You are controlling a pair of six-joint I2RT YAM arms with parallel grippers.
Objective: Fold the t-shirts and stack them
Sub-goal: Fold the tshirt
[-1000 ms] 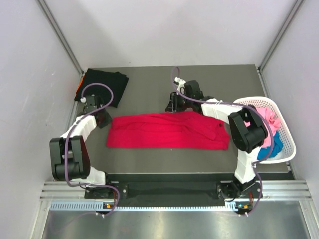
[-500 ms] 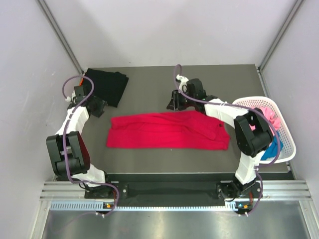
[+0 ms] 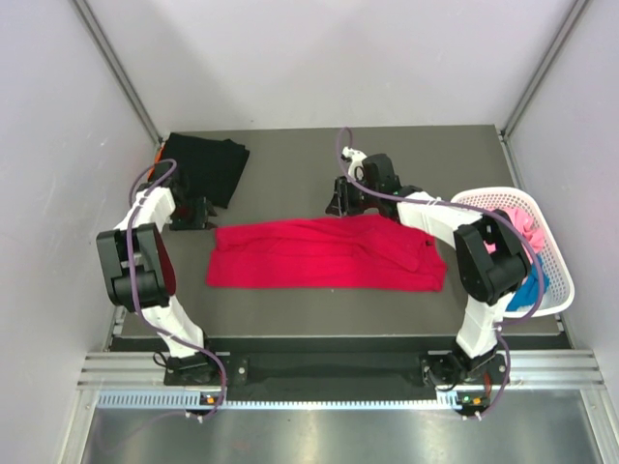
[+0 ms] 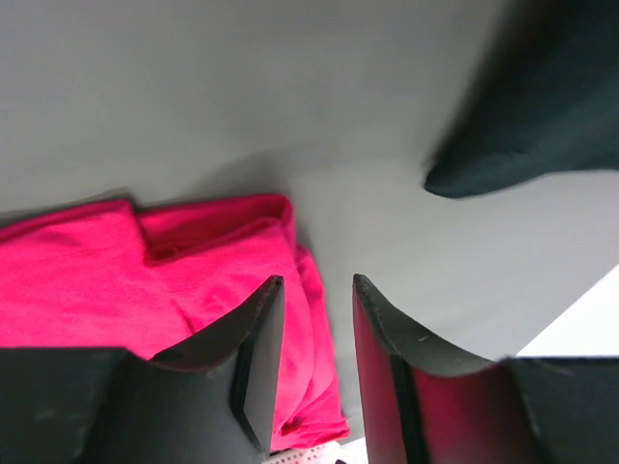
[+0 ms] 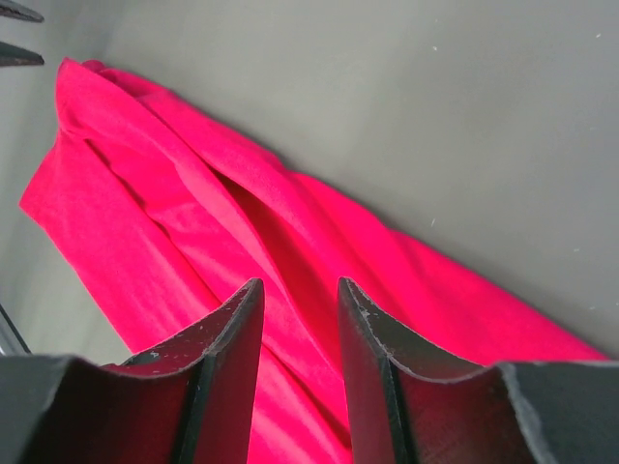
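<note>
A bright red t-shirt lies folded into a long band across the middle of the table. A folded black t-shirt lies at the back left. My left gripper is open and empty just off the red shirt's left end, below the black shirt. My right gripper is open and empty over the red shirt's back edge. Pink and blue t-shirts lie in the basket.
A white lattice basket stands at the right table edge, beside my right arm. Grey walls and metal posts close in the back and both sides. Bare dark table shows behind the red shirt.
My left arm moved slightly back and turned at the wrist, and its gripper now sits near the red shirt's left end. My right gripper stayed in place. The shirts have not moved.
</note>
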